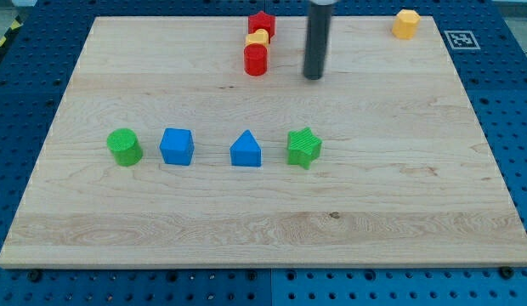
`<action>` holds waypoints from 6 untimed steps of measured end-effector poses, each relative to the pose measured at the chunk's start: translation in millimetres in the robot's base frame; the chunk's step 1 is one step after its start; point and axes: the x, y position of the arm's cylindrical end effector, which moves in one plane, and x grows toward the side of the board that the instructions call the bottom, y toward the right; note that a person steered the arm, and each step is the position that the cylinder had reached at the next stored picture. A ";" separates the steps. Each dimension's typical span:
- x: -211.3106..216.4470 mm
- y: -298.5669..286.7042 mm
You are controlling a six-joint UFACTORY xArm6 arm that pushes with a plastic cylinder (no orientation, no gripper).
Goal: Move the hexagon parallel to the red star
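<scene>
The yellow hexagon (pixel 405 24) sits near the board's top right corner. The red star (pixel 262 23) is at the top centre edge, in a tight column with a small yellow block (pixel 257 38) of unclear shape and a red cylinder (pixel 256 59) below it. My tip (pixel 313 76) rests on the board just right of the red cylinder, about a block's width away. It is far left of, and lower than, the hexagon, and touches no block.
A row across the middle holds a green cylinder (pixel 125 146), a blue cube (pixel 177 146), a blue triangular block (pixel 246 150) and a green star (pixel 303 147). The wooden board (pixel 416 212) lies on a blue perforated table.
</scene>
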 end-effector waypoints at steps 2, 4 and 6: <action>-70.4 145.9; -132.3 219.7; -142.1 202.2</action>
